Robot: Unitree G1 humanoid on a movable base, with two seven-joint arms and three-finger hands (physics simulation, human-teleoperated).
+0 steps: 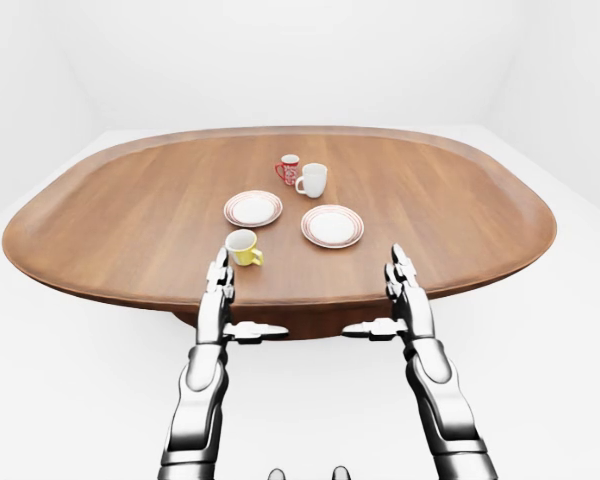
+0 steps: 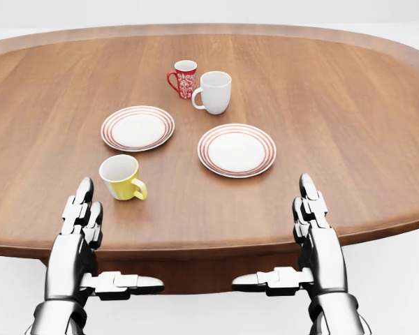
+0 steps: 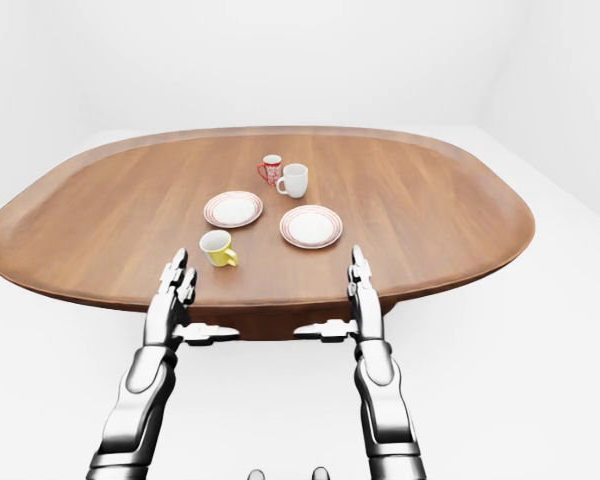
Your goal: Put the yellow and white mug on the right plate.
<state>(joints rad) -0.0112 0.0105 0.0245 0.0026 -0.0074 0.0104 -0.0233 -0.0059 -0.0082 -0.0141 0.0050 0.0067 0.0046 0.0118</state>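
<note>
Our left hand (image 2: 80, 216) and right hand (image 2: 313, 216) hover spread over the table's (image 2: 349, 105) near edge, holding nothing. The mug (image 2: 121, 177) sits just beyond our left fingers; bare wood separates our right hand from the right plate (image 2: 237, 150) beyond.

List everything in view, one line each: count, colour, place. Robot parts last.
Oval wooden table: 1, brown, fills most of the head view.
Yellow and white ceramic mug: 1, yellow outside, white inside, lower left in the head view, just above the left hand, handle to the right.
Red-rimmed white plates: 2, left plate and right plate, both bare.
Plain white mug: 1, white, above the right plate.
Red patterned mug: 1, red and white, just left of the white mug.
Left hand: silver, open, at the table's near edge.
Right hand: silver, open, same edge.
</note>
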